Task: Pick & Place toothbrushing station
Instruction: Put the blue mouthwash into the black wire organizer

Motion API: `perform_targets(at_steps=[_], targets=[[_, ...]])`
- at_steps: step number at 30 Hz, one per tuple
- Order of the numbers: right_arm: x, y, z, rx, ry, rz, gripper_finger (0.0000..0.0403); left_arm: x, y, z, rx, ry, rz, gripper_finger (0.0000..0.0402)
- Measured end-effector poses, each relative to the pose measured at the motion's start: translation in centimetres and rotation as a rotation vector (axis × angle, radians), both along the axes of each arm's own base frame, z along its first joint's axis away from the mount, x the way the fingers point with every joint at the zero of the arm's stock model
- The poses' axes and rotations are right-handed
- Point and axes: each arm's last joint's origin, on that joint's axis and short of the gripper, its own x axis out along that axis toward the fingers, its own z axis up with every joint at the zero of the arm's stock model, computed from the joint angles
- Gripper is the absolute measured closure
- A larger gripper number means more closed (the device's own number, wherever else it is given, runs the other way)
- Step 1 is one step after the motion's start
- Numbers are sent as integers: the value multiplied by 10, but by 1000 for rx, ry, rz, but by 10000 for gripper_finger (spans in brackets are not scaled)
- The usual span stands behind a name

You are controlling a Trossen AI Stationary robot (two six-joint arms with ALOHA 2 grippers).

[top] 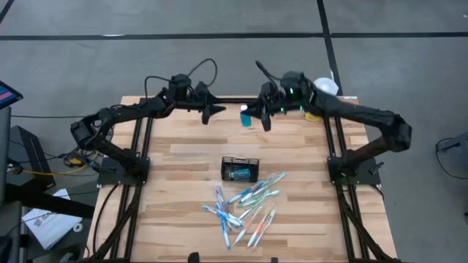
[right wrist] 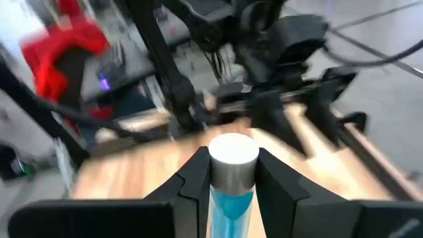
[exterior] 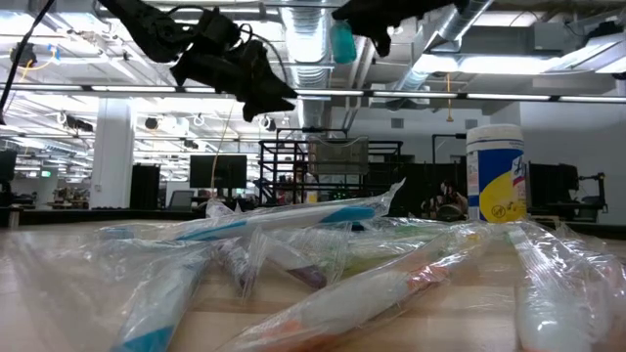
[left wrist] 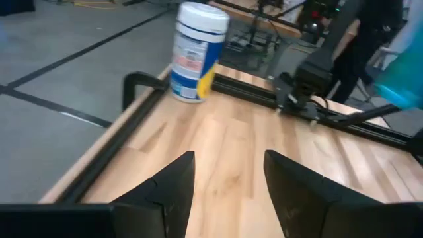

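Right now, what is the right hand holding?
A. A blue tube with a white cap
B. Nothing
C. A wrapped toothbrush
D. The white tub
A. The right hand is clamped on a blue tube with a white cap, held in the air above the table's far edge; the wrapped toothbrushes lie on the table near the caddy, and the tub stands on the table apart from both hands.

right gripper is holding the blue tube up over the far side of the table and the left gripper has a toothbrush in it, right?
Not quite. The left gripper holds nothing: the left wrist view shows bare table between its open fingers. The right gripper does grip the blue tube above the table's far side.
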Motion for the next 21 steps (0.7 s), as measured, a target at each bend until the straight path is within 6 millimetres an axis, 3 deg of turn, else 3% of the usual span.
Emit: perform_targets(at_steps=[6, 11, 21], targets=[[-8, 39, -54, 158, -137, -92, 321, -2, 2, 1, 3, -10, -4, 225], [-9, 63, -79, 189, -105, -149, 321, 0, 1, 2, 10, -19, -11, 225], [24, 96, -113, 227, -113, -76, 321, 1, 1, 5, 25, -40, -12, 225]])
